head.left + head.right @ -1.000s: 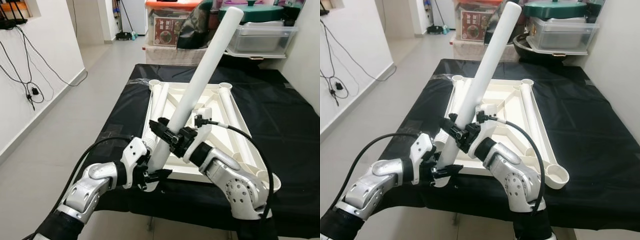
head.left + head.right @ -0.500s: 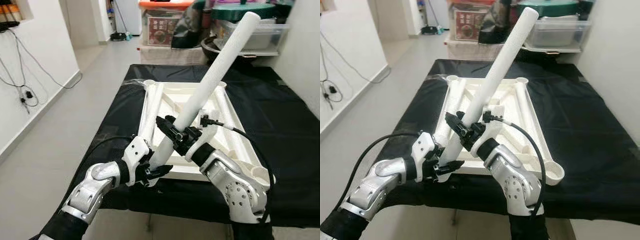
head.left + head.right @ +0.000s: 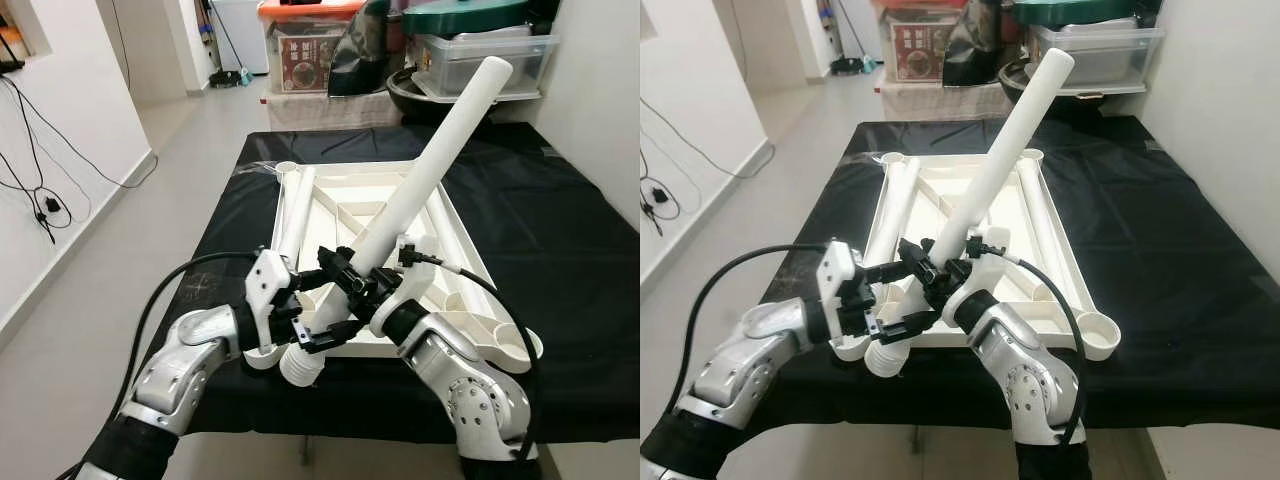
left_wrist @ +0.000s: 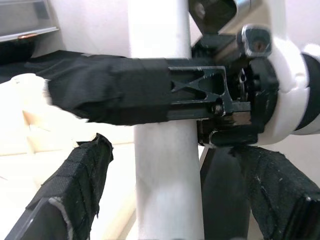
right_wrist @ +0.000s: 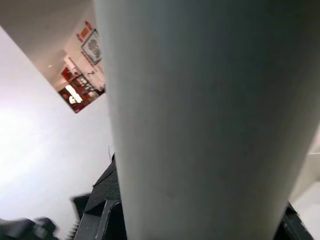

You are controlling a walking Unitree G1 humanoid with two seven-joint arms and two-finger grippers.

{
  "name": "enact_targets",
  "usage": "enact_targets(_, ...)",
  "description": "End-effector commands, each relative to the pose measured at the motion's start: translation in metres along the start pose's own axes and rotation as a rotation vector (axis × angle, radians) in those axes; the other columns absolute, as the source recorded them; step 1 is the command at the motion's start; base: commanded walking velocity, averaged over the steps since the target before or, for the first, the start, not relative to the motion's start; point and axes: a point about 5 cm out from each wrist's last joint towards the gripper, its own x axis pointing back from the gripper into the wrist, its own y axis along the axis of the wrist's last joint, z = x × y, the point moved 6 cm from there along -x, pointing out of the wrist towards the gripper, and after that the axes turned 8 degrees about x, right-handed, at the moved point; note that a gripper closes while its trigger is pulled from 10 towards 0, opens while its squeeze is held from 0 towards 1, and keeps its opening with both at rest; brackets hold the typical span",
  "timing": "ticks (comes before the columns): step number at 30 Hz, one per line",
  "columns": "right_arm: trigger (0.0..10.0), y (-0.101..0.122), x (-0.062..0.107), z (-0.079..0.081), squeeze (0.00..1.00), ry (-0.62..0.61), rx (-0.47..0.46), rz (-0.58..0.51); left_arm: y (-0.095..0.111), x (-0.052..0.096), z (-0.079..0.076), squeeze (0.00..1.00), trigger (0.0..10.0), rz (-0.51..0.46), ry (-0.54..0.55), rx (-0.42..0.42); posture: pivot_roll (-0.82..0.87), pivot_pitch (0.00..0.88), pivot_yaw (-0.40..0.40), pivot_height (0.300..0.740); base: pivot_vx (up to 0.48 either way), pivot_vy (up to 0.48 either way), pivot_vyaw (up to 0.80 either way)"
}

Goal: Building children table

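Two tools meet at the worktop's near edge. Right tool is clamped around the white table leg, which tilts up toward 1 o'clock over the upturned tabletop. Left tool brackets the leg's lower end, fingers spread wide.

Matt white plastic leg

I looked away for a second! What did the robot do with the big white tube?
The leg has tipped further over to the right, and its ribbed bottom end now hangs past the tabletop's near edge. The right gripper stays clamped on it; the left gripper stays at the lower end. The tabletop lies upside down on the black cloth as before.
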Motion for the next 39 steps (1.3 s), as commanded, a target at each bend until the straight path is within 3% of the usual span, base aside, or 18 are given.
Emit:
enact_targets(1,0.0,0.006,0.000,0.000,0.00,-0.007,0.020,-0.022,0.005,0.008,0.001,1.00,10.0,-0.012,0.002,0.018,-0.16,0.000,0.081,0.740,0.000,0.000,0.00)
enact_targets(7,0.0,0.014,0.006,-0.013,0.00,-0.045,0.054,-0.034,0.008,0.017,-0.003,1.00,10.0,0.005,-0.039,0.026,-0.16,0.000,0.067,0.740,0.000,0.000,0.00)
enact_targets(8,0.0,0.016,0.008,-0.018,0.00,-0.058,0.066,-0.034,0.011,0.017,-0.003,0.78,10.0,-0.005,-0.043,0.033,-0.15,0.000,0.063,0.740,0.000,0.000,0.00)
enact_targets(10,0.0,0.018,0.010,-0.022,0.00,-0.067,0.075,-0.034,0.014,0.018,-0.003,0.78,10.0,-0.013,-0.044,0.039,-0.15,0.000,0.063,0.740,0.000,0.000,0.00)
enact_targets(11,0.0,0.021,0.012,-0.028,0.00,-0.084,0.088,-0.036,0.018,0.018,-0.003,0.00,10.0,-0.030,-0.040,0.049,-0.14,0.000,0.052,0.740,0.000,0.000,0.00)
enact_targets(17,0.0,0.037,0.020,-0.051,0.00,-0.145,0.134,-0.058,0.024,0.022,0.004,0.00,10.0,-0.062,0.010,0.055,-0.11,0.000,0.036,0.740,0.000,0.000,0.00)
enact_targets(24,0.0,0.045,0.025,-0.064,0.00,-0.173,0.160,-0.071,0.025,0.025,0.009,0.00,10.0,-0.068,0.040,0.054,-0.09,0.000,0.027,0.740,0.000,0.000,0.00)
enact_targets(26,0.0,0.051,0.035,-0.070,0.00,-0.166,0.191,-0.069,0.029,0.027,0.011,0.00,10.0,-0.082,0.056,0.054,-0.05,0.000,0.009,0.740,0.000,0.000,0.00)
enact_targets(34,0.0,0.055,0.046,-0.074,0.00,-0.115,0.256,-0.029,0.033,0.036,0.014,0.00,10.0,-0.092,0.087,0.065,-0.03,0.000,-0.012,0.740,0.000,0.000,0.00)
enact_targets(39,0.0,0.070,0.053,-0.083,0.00,-0.112,0.312,-0.029,0.028,0.041,0.018,0.00,10.0,-0.088,0.128,0.072,-0.03,0.000,-0.016,0.740,0.000,0.000,0.00)
